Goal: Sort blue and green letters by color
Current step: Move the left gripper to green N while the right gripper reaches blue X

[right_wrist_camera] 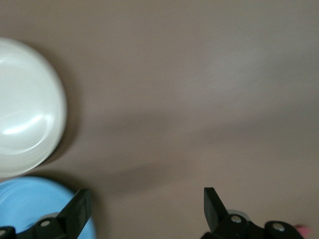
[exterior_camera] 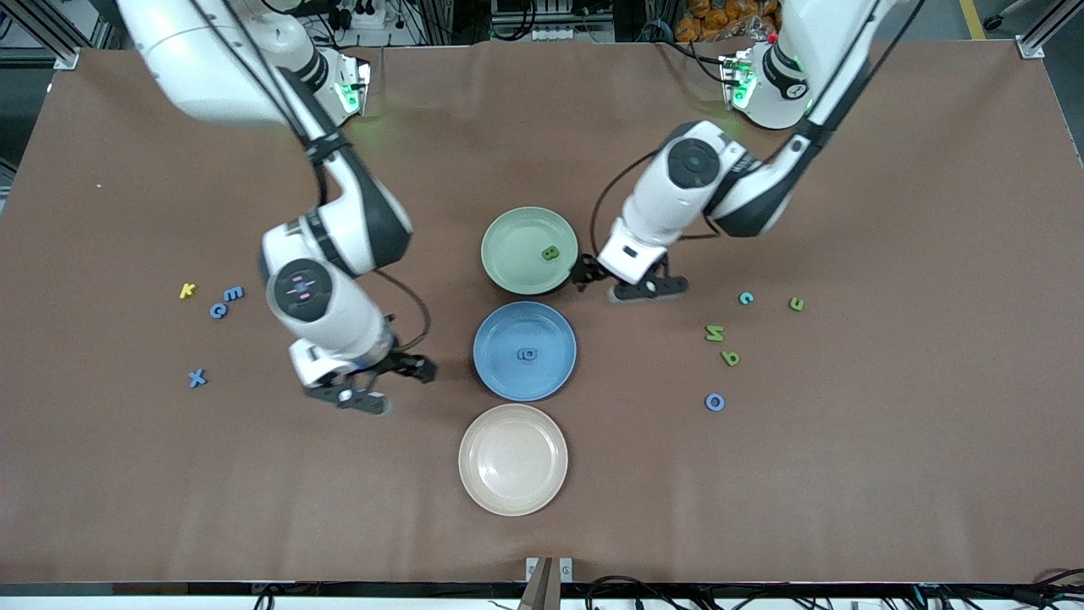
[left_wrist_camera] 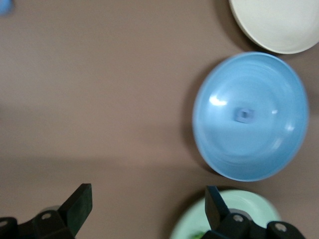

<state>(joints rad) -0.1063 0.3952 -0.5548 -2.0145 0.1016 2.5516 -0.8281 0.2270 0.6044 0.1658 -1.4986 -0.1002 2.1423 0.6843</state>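
A green letter (exterior_camera: 550,252) lies in the green plate (exterior_camera: 508,233). A blue letter (exterior_camera: 527,354) lies in the blue plate (exterior_camera: 500,373); the left wrist view shows the same letter (left_wrist_camera: 243,115) and plate (left_wrist_camera: 269,84). Loose blue letters m (exterior_camera: 234,293), C (exterior_camera: 218,311) and X (exterior_camera: 197,379) lie toward the right arm's end. Toward the left arm's end lie green letters (exterior_camera: 716,333), (exterior_camera: 730,358), (exterior_camera: 796,303), a teal c (exterior_camera: 745,297) and a blue O (exterior_camera: 715,402). My left gripper (exterior_camera: 618,284) (left_wrist_camera: 148,204) hangs open and empty beside the green plate. My right gripper (exterior_camera: 383,385) (right_wrist_camera: 147,206) hangs open and empty beside the blue plate.
A cream plate (exterior_camera: 474,483) sits nearer the front camera than the blue plate, with nothing in it. A yellow K (exterior_camera: 187,291) lies by the blue m. The three plates stand in a row down the table's middle.
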